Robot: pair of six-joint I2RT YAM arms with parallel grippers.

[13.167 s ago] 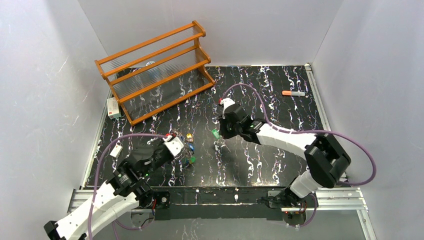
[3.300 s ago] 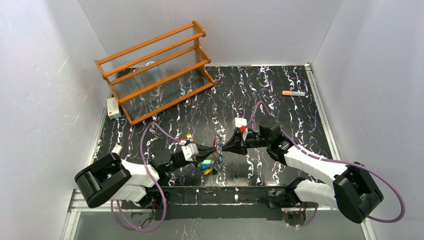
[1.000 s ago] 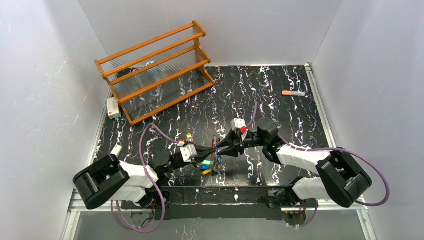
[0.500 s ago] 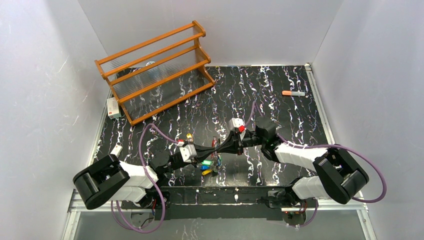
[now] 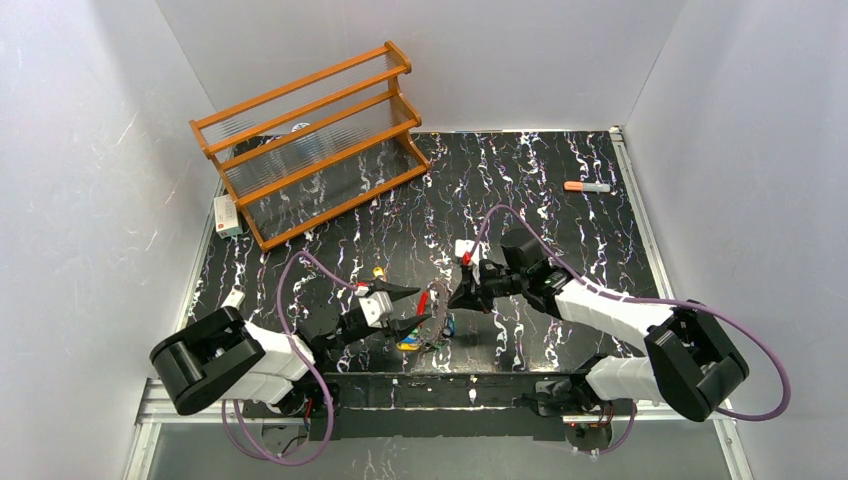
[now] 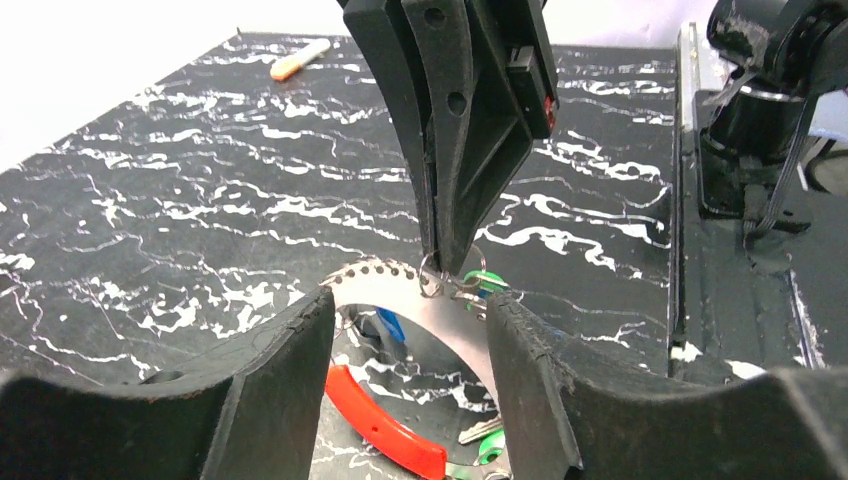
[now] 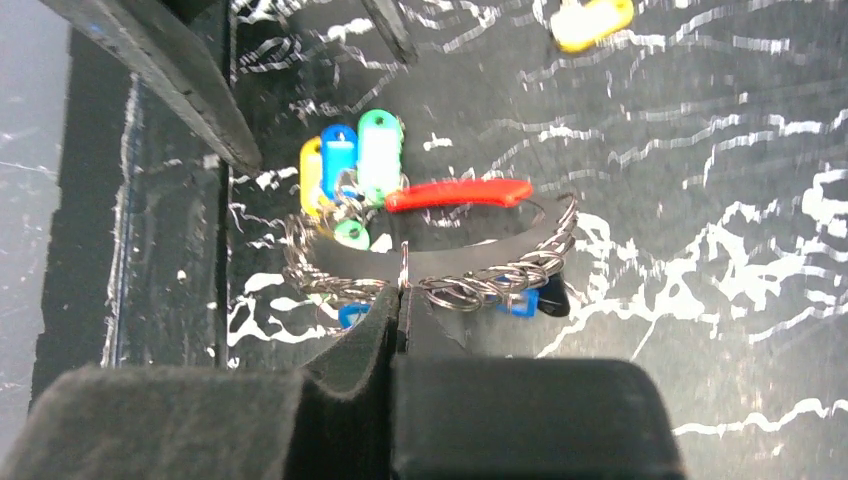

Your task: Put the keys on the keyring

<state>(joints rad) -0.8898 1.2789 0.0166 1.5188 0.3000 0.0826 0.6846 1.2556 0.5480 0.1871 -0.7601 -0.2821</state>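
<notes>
Keyring (image 7: 480, 255) by worktop (image 5: 560, 180) near edge, about mid-width, keys (image 7: 380, 145) bunched on it. Right claw (image 7: 402, 285) pinched tight on small wire loop (image 7: 404, 262) at keyring's rim. Left claw (image 6: 410, 305) spread wide, straddling keyring, gripping nothing. Yellow key (image 7: 592, 20) loose nearby. Keyring likely light, springy, its thin wire slippery. Better hold: red arc (image 7: 455, 193).

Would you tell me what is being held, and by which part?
The right end effector pinches the keyring by a small wire loop on its rim; the left end effector holds nothing.
</notes>
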